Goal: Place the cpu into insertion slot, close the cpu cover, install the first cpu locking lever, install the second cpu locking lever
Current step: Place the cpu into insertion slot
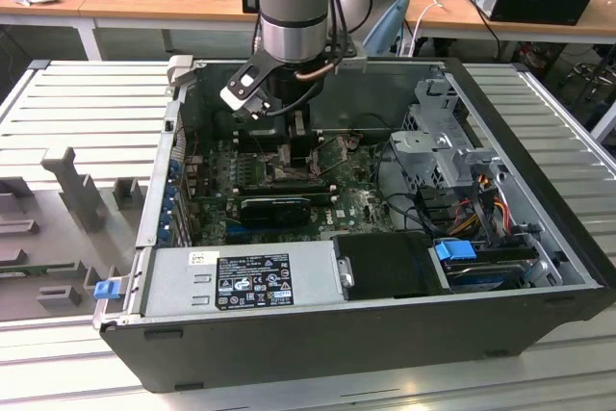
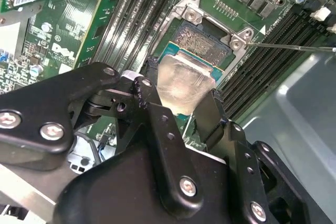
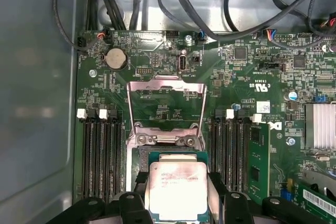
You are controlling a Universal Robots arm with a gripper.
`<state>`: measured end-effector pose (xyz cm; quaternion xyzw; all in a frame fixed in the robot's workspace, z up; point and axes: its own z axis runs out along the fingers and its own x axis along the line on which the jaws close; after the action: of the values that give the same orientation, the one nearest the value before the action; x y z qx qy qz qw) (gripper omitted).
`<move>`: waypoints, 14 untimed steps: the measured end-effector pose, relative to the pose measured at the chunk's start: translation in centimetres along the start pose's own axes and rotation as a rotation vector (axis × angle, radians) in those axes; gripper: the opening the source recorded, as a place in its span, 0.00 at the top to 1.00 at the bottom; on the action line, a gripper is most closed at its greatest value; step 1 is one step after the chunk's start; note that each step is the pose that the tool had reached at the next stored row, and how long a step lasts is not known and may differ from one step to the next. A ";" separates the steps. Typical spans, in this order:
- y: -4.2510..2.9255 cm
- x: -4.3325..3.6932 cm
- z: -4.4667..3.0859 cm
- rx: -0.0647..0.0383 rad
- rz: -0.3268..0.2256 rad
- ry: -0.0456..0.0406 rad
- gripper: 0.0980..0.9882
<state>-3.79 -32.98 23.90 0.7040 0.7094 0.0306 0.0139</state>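
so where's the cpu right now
In the first wrist view the cpu is clamped in the gripper over the insertion slot, between two banks of memory slots, with the cpu cover open beyond it.

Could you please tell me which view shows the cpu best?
The first wrist view: the cpu faces the camera squarely, in the pincer. The second wrist view shows it tilted, with glare; in the exterior view the arm hides it.

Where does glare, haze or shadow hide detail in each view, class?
Second wrist view: glare whitens the cpu lid. First wrist view: the cpu is evenly lit, the case wall hazy. Exterior view: the motherboard sits dim beneath the arm.
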 end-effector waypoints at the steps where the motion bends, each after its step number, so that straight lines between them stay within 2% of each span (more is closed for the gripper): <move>1: -0.01 0.00 0.11 0.000 0.000 0.0000 0.52; 7: -0.09 -0.03 1.23 0.000 0.000 0.0000 0.52; 12: -0.27 0.13 2.70 0.000 0.000 0.0000 0.52; 14: -0.38 0.28 2.87 0.000 0.000 -0.0003 0.52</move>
<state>-3.99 -32.63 21.02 0.7040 0.7094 0.0305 0.0140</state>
